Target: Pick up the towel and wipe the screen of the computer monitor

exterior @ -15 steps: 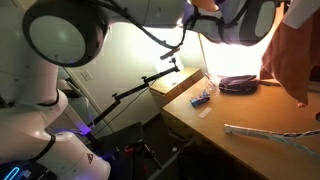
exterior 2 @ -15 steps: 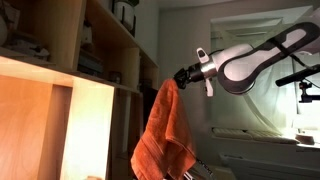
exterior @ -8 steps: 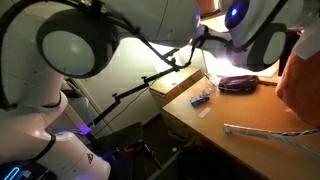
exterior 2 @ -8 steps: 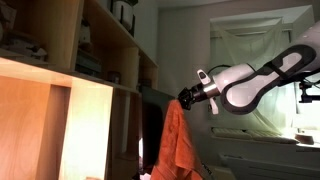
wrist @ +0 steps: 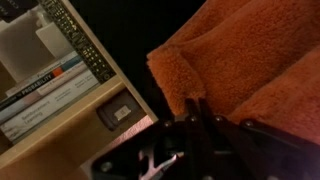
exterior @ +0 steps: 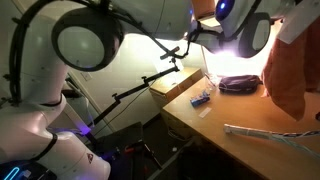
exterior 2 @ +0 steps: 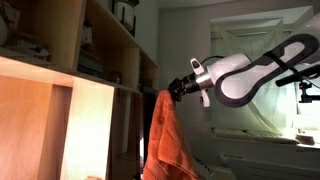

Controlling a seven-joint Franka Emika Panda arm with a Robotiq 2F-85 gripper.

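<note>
**Towel mid-stroke at monitor face**

Gripper [exterior 2: 173, 92] clenched on the top edge of the towel [exterior 2: 165, 140]; cloth hangs free below it. In the wrist view the towel lies bunched before the dark face of the computer monitor [wrist: 128, 35], just right of the bookshelf [wrist: 60, 85]. Since half a second ago the gripper has lowered slightly and moved back left toward the shelving, carrying the cloth along; judged a return pass; wiping under way, screen contact not confirmable.

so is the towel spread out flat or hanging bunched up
Hanging bunched: the towel drapes down in folds from its top edge, pinched in the shut jaws.
</note>
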